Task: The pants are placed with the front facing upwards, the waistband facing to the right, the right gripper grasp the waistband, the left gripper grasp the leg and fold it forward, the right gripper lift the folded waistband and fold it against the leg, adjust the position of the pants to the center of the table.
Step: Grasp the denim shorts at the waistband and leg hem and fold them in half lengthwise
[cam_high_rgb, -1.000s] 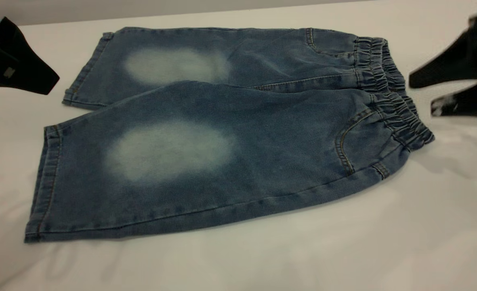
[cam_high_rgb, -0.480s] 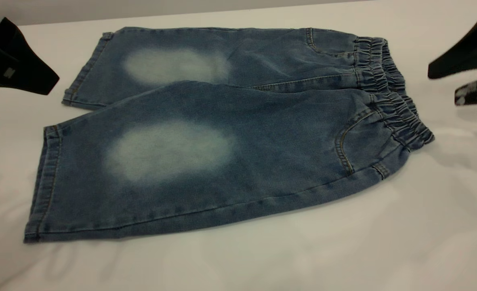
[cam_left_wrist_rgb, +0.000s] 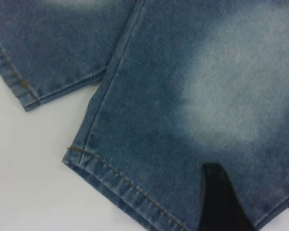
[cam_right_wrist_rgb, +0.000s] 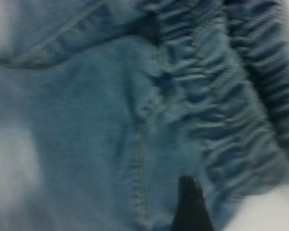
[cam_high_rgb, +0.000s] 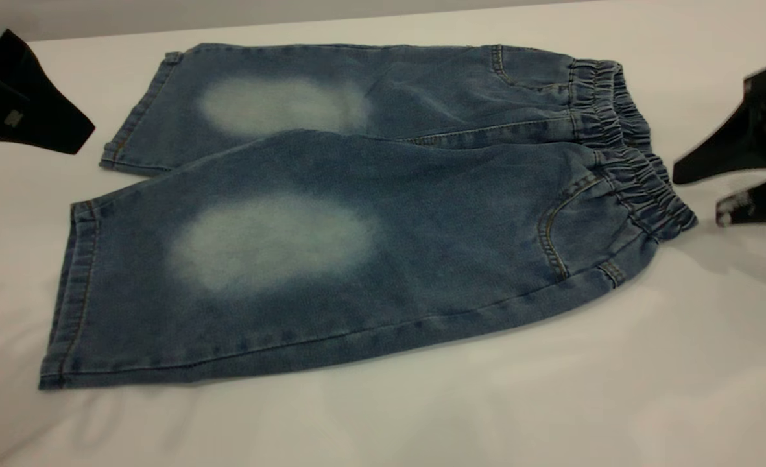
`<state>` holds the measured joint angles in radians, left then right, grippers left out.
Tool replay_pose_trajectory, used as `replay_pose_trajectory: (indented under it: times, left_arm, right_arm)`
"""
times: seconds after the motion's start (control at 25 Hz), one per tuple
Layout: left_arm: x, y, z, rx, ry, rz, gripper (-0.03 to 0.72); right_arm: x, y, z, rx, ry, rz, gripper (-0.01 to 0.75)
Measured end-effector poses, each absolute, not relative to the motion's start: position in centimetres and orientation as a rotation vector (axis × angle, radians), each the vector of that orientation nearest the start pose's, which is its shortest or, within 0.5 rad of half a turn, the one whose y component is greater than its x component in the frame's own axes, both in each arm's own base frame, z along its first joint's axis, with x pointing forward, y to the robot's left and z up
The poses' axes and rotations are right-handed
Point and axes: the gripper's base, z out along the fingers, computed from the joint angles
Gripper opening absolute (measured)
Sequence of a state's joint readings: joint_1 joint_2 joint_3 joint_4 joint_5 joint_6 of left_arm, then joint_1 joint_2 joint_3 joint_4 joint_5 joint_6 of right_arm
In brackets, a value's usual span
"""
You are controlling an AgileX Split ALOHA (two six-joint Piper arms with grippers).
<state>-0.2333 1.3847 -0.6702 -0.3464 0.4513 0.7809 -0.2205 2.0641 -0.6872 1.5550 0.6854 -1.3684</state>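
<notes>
Lying flat on the table (cam_high_rgb: 616,389), the pants (cam_high_rgb: 357,214) show their front side up, with two pale faded oval patches on the legs. Both legs point toward the left side of the exterior view, and the nearer leg partly covers the farther one. The waistband (cam_high_rgb: 622,143) is gathered and crinkled, and it lies at the right end of the pants. Curved pocket seams with tan stitching are visible just beside it.

The right gripper (cam_high_rgb: 713,194) hovers just beside the waistband, at the right edge of the exterior view, and does not touch it. Its two black fingers (cam_high_rgb: 720,155) are spread apart, one above the other, with their tips directed toward the elastic band, and nothing is held between them. In the right wrist view the ruffled waistband (cam_right_wrist_rgb: 221,96) and a vertical tan seam fill the picture, and one dark fingertip (cam_right_wrist_rgb: 190,207) stands over the denim.

The left gripper (cam_high_rgb: 65,133) is at the upper left corner of the exterior view, near the hem of the farther leg but apart from it. Only a dark part of it is seen there, so it is not possible to tell if its fingers are spread or pressed together. The left wrist view looks down on the two leg hems (cam_left_wrist_rgb: 120,187), where one dark fingertip (cam_left_wrist_rgb: 221,202) shows below the faded patch.
</notes>
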Motion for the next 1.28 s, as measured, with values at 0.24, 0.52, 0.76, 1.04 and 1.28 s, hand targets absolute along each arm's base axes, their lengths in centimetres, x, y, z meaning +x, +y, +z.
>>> replay_pose_trajectory:
  times: [0.24,0.52,0.76,1.04,1.28]
  left_arm:
    - [23.6,-7.0,20.0,0.946,2.438,-0.115,0.333]
    - [23.5,-7.0,20.0,0.946,2.441,-0.119,0.333]
    - [23.5,-7.0,19.9,0.948,2.445,-0.123,0.333]
    - [23.5,-7.0,19.9,0.946,2.446,-0.124,0.333]
    - [23.5,-7.0,19.9,0.946,2.446,-0.124,0.333]
  right_arm:
    - [28.4,-0.5,4.3,0.429,2.675,0.953,0.424]
    - [28.8,-0.4,3.0,0.453,2.674,0.999,0.424]
    - [28.9,-0.4,2.8,0.452,2.667,1.002,0.424]
    - [28.9,-0.3,2.8,0.432,2.657,1.001,0.424]
    - [29.0,-0.2,2.9,0.421,2.632,1.03,0.424]
